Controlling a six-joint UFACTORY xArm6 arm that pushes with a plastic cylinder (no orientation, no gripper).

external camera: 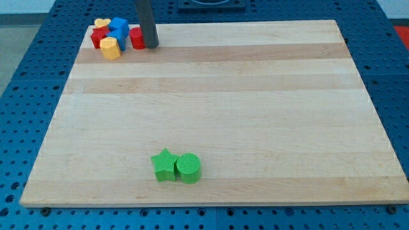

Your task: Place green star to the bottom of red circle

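The green star (165, 165) lies near the view's bottom, left of centre, touching a green circle (188, 168) on its right. The red circle (137, 38) sits at the view's top left, on the right side of a cluster of blocks. My tip (151, 45) stands right against the red circle's right side, far from the green star.
The cluster at the top left holds a yellow heart (101, 24), a blue block (119, 29), a red block (98, 38) and a yellow block (110, 48). The wooden board (255, 96) lies on a blue perforated table.
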